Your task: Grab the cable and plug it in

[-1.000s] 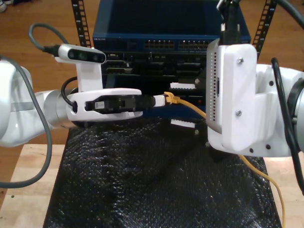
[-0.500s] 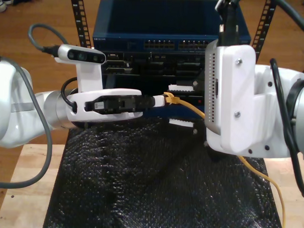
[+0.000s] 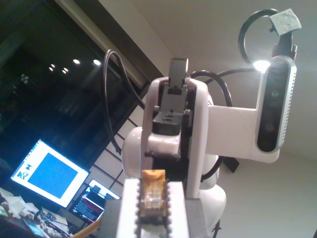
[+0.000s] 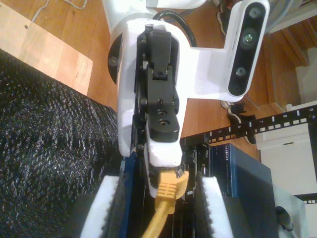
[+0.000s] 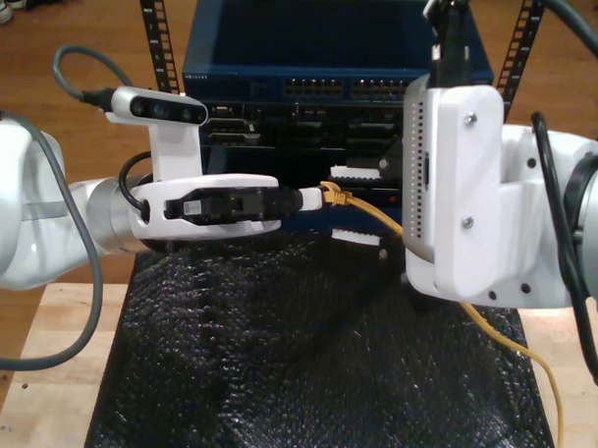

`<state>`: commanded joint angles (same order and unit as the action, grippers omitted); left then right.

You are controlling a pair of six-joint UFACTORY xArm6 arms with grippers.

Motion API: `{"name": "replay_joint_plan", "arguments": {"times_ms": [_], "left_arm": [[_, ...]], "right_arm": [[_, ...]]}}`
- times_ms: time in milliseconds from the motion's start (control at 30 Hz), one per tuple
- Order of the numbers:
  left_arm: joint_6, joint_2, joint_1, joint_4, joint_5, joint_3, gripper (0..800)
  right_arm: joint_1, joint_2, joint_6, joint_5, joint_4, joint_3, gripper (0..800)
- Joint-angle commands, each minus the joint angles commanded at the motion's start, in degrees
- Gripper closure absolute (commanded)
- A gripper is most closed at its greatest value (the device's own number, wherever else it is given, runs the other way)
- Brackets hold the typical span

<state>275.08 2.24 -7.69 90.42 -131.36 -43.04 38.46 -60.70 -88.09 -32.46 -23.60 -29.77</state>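
The yellow cable runs level in front of the rack, and its tip end sits in my first gripper, which reaches in from the exterior view's left and is shut on it. The first wrist view has the small clear plug pinched between that gripper's toothed fingers. My second gripper, on the big arm at the exterior view's right, is open, with one white toothed finger above the cable and one below. In the second wrist view the cable passes between its spread pads, apart from both.
A blue network switch with rows of ports tops the black rack chassis behind the grippers. A black bubble-wrap mat covers the wooden table. The cable's slack trails off at the exterior view's lower right.
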Motion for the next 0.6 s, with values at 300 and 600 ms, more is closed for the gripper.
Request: {"name": "replay_joint_plan", "arguments": {"times_ms": [300,600], "left_arm": [[0.0,0.09,0.09,-0.09,-0.35,0.0,780],[0.0,0.09,0.09,-0.09,-0.88,-0.09,780]], "right_arm": [[0.0,0.0,-0.09,0.0,-1.58,0.0,560],[0.0,0.0,-0.09,0.88,-1.58,0.09,574]]}}
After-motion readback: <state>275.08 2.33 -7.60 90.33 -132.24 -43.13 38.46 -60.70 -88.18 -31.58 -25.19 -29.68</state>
